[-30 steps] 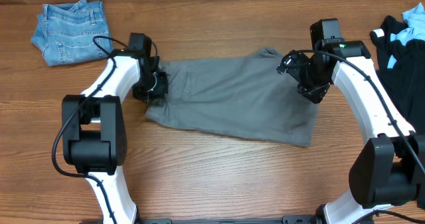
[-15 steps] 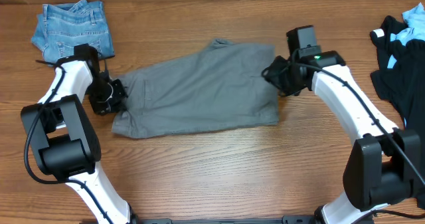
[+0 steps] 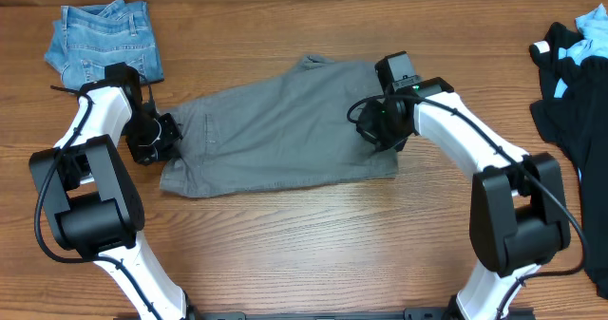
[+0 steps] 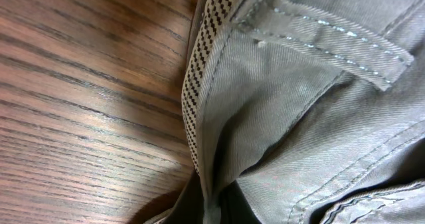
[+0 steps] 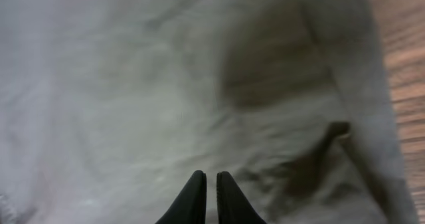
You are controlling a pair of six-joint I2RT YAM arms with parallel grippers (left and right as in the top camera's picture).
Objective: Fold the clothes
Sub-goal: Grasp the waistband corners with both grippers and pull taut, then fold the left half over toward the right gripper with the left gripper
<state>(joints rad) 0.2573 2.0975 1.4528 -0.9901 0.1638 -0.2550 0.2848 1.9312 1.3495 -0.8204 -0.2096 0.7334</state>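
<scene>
My left pincer (image 4: 208,209) pinches the waistband of the grey trousers (image 3: 275,130); my right pincer (image 5: 210,179) is pressed together over their cloth.

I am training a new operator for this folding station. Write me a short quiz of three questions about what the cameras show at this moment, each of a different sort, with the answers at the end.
1. True or false: the light-blue jeans lie on top of the grey trousers.
2. Multiple choice: what does the left gripper hold?
A. the waistband end of the grey trousers
B. the light-blue jeans
C. the black garment
3. Fill the gap: the right gripper, its fingers together, is over the ____.

Key: 1 false, the jeans lie apart at the far left corner; 2 A; 3 grey trousers.
</scene>
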